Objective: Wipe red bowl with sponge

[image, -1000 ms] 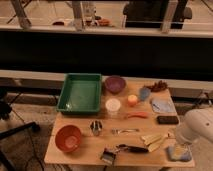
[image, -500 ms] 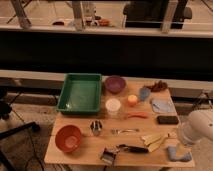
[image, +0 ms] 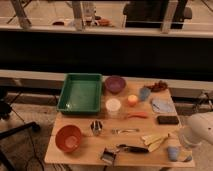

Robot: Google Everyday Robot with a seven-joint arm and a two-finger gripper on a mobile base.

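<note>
The red bowl (image: 68, 138) sits upright at the front left of the wooden table (image: 85, 150) and looks empty. A pale blue sponge (image: 173, 153) lies at the table's front right corner. My white arm (image: 201, 127) comes in from the right edge. The gripper (image: 184, 145) hangs just above and to the right of the sponge, partly hidden by the arm. It is far from the red bowl, almost the whole table width away.
A green tray (image: 80, 93) stands at the back left, with a purple bowl (image: 115, 84) beside it. A white cup (image: 113, 106), an orange candle (image: 132, 100), a metal cup (image: 96, 128), utensils (image: 131, 148), a blue cloth (image: 162, 105) and a black remote (image: 167, 120) fill the middle and right.
My arm has shifted slightly down over the front right corner. The bowl and the other objects have not moved.
</note>
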